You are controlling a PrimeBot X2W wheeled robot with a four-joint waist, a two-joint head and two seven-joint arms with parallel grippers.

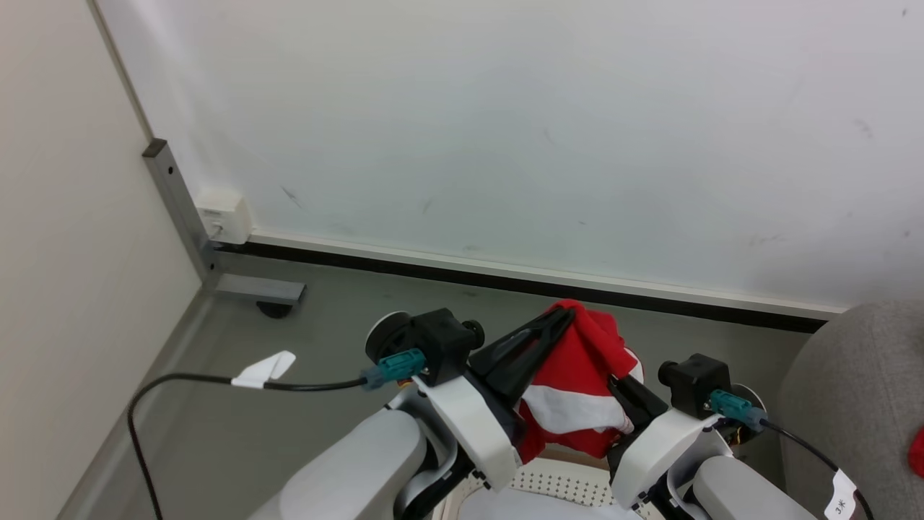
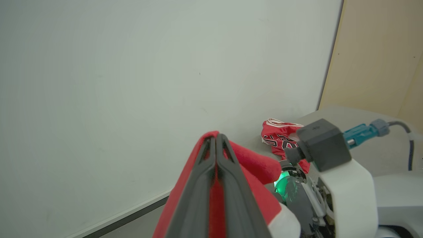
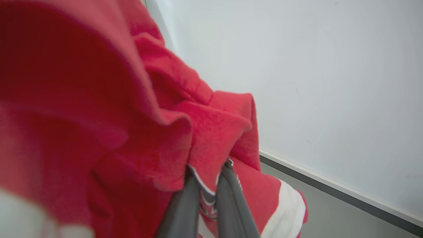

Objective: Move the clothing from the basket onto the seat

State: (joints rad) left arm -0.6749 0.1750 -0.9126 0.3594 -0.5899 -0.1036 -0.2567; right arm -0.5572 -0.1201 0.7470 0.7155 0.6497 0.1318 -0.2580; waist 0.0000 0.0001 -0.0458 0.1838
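Left gripper (image 1: 564,316), right gripper (image 3: 210,167) jaws pinched on red white-trimmed garment (image 1: 570,375) above cream perforated basket (image 1: 548,482); swing right over grey fabric seat (image 1: 852,375), keep hem clear.

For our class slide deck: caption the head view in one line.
Left gripper and right gripper hold red garment above basket, seat at right.

We clamp our left gripper (image 2: 216,138) tight on the top fold of the clothing (image 1: 577,361) | our right gripper (image 3: 211,175) pinches its right edge, lower down | our left forearm (image 1: 361,469) and right forearm (image 1: 743,495) sit below it, fingers slanting up.
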